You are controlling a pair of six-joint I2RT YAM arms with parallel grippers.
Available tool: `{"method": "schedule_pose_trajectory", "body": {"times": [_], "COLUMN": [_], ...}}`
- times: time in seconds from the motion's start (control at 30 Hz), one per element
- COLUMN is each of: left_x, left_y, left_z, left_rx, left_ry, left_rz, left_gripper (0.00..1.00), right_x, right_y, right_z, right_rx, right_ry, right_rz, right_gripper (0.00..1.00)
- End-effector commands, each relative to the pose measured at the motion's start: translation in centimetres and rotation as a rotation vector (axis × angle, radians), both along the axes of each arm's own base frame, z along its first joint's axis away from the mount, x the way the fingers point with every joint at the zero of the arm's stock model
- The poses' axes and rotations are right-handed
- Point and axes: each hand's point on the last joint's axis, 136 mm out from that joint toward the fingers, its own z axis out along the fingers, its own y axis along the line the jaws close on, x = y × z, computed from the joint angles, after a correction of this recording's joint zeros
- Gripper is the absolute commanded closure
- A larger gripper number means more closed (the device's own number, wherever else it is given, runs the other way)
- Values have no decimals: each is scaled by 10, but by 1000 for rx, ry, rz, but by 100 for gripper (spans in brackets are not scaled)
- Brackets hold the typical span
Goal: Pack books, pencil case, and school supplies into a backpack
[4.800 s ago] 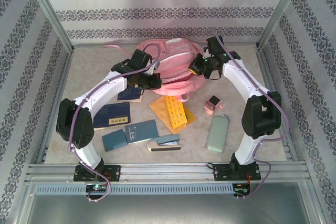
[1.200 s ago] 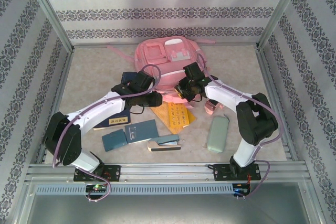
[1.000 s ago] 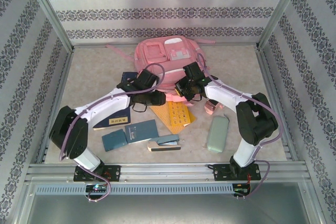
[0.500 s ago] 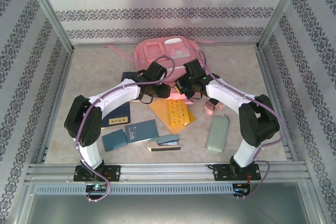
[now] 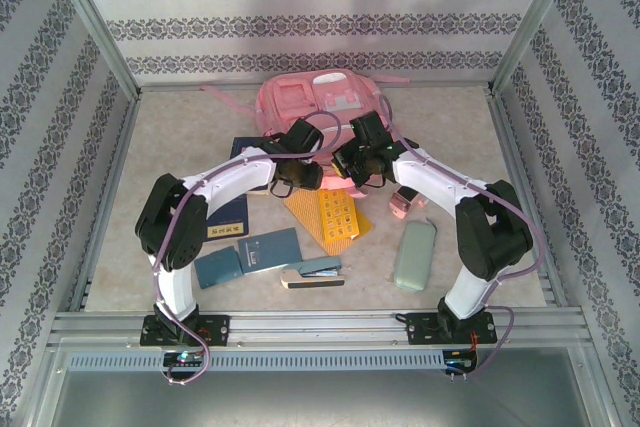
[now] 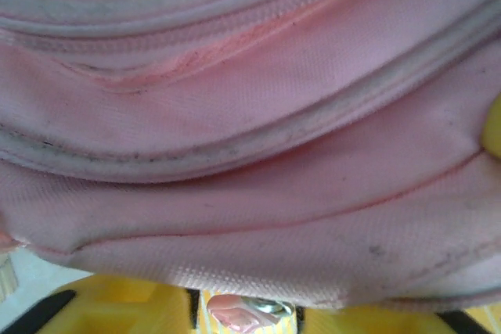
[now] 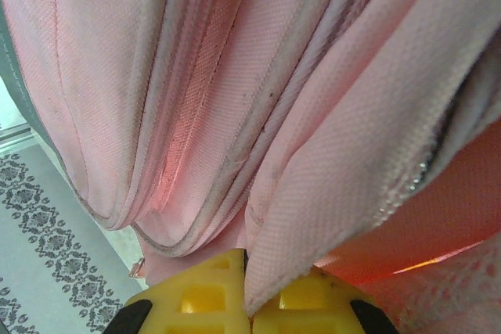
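Note:
The pink backpack (image 5: 318,107) lies front up at the back of the table. My left gripper (image 5: 304,173) is at its near edge, and pink fabric (image 6: 250,115) drapes over the yellow fingers (image 6: 102,307). They are nearly closed around a pink zipper pull (image 6: 239,310). My right gripper (image 5: 350,165) is shut on a fold of the backpack (image 7: 313,217), pinched between its yellow fingers (image 7: 196,295). Navy books (image 5: 225,215), a yellow book (image 5: 330,217) and teal books (image 5: 245,257) lie in front. The stapler (image 5: 315,273) and the pencil case (image 5: 415,255) lie nearer the front.
A small pink object (image 5: 402,205) sits right of the yellow book. Metal frame rails (image 5: 320,325) and patterned walls enclose the table. Bare tabletop lies left of the books and at the far right (image 5: 520,247).
The backpack, held up earlier, now lies flatter with its front up. Over the last second my left gripper slid right along its near edge toward the right gripper, which barely moved.

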Motion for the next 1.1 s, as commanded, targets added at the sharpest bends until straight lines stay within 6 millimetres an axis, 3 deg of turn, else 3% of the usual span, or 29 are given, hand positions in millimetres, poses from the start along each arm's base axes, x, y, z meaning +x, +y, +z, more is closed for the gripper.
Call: {"method": "schedule_pose_trajectory", "body": {"times": [0.0,0.1,0.23,0.63,0.77,1.07], "left_x": [7,6,4,11,25,77], "left_y": [2,5,16,59,78,120], "left_z": [8,12,14,7,6,3], "left_rx": [26,33,49,-51,-106,-180], "left_ry": [-28,-39,-42,32,54,71], "left_rz": [-16,-25,-11,125,196,332], "left_gripper": [78,92,100,100,100,98], "right_x": [7,7,9,10,15,23], "right_y": [10,9,5,-26,-35,-46], "right_z": [35,32,31,30,37,51], "right_rx": [54,51,38,-85,-113,-135], "right_ry": [-83,-80,-84,-106,-133,-200], "right_rz": [41,45,50,80,110,191], "right_gripper": [100,100,100,100,100,100]}}
